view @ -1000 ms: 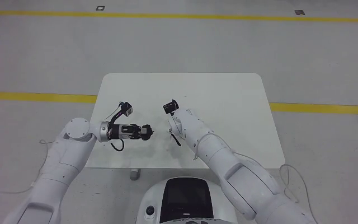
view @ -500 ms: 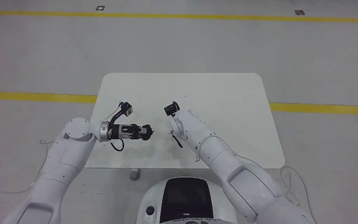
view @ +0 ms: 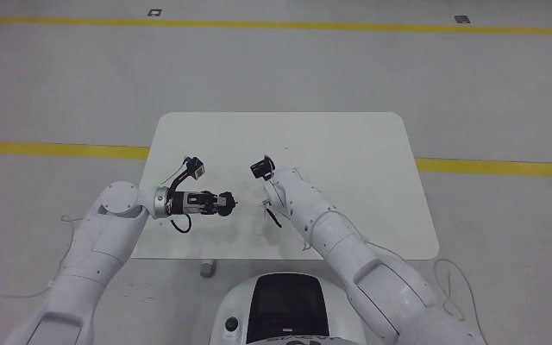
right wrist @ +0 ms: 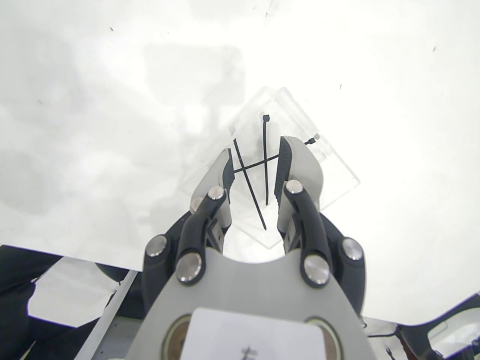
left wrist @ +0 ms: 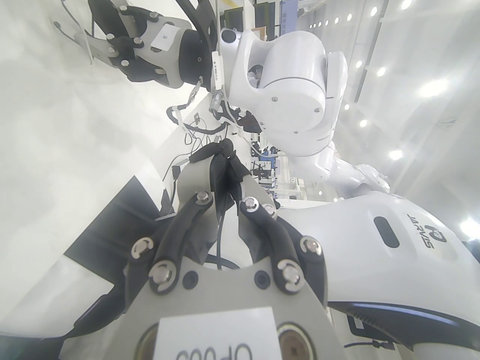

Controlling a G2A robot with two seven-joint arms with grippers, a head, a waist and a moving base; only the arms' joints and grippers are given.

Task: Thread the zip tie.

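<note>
Zip ties (right wrist: 266,151), right wrist view: we are seeing three black ties lying crossed over one another in a clear tray (right wrist: 337,177), which is resting on the white table (right wrist: 112,76). The right gripper (right wrist: 257,151) is hanging over the tray with its fingers spread, one on either side of the ties, gripping nothing.

Left wrist view: the left gripper (left wrist: 224,149) is clamping a single zip tie (left wrist: 221,222), a thin black strap running back between its closed fingers. Farther off, we are seeing the right gripper (left wrist: 88,31) standing open just above the table.

Top view: we are finding the left gripper (view: 229,203) left of the frame's centre, over the table (view: 345,147) and pointing toward the right arm (view: 297,203), near it but apart.
</note>
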